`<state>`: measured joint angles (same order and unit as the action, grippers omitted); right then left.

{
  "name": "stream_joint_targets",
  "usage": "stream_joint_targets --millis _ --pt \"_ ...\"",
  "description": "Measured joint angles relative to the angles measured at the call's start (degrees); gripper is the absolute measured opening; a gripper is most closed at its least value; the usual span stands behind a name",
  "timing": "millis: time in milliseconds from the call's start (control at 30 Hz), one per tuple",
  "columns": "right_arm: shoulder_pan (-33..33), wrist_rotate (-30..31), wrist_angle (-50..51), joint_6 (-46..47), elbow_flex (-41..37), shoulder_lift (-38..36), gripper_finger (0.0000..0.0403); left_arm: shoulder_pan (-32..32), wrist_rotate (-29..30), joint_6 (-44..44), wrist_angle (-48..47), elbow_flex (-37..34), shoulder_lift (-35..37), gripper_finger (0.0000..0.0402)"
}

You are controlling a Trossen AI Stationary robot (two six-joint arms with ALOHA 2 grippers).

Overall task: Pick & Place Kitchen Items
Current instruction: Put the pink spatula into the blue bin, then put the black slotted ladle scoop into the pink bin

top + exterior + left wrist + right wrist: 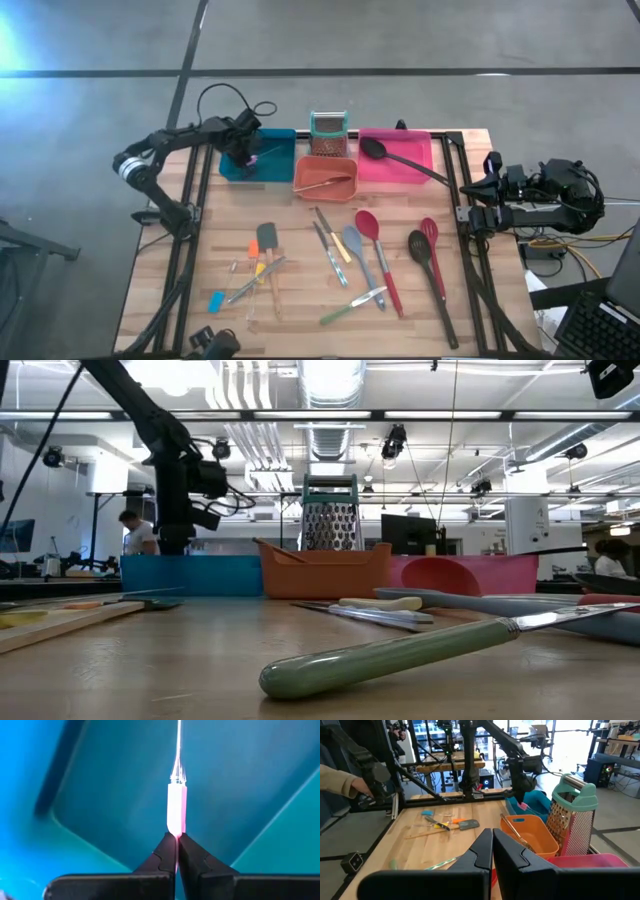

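Firmly clenched: left gripper [176,836] over the blue bin [275,168] at the bench's far edge, pinching a pink-handled utensil [176,814] that points down into it. Right gripper [492,845] parked at the right edge, fingers pressed together, holding nothing. One black spoon [400,160] across the pink bin [415,145]; one utensil [325,183] in the orange bin [312,165]. Three bins.

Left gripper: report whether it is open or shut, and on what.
Shut. In the left wrist view the left gripper pinches the pink-handled utensil between its fingertips, over the blue bin.
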<state>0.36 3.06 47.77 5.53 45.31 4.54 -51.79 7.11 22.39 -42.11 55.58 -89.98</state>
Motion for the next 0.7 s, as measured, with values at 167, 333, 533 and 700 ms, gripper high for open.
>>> stream_joint_targets --millis 167,333,533,700 --pt "0.0 0.0 0.0 0.0 0.0 0.0 0.0008 0.0 0.2 0.1 0.5 0.6 -2.0 0.0008" --pt "0.0 0.0 0.0 0.0 0.0 0.0 0.0008 0.0 0.3 0.3 0.2 0.6 -2.5 0.0050" --pt "0.0 0.0 0.0 0.0 0.0 0.0 0.0008 0.0 0.3 1.0 -1.0 1.1 -1.6 0.0109" --pt "0.0 0.0 0.0 0.0 0.0 0.0 0.0008 0.0 0.3 0.9 -4.1 3.1 -0.8 0.0155"
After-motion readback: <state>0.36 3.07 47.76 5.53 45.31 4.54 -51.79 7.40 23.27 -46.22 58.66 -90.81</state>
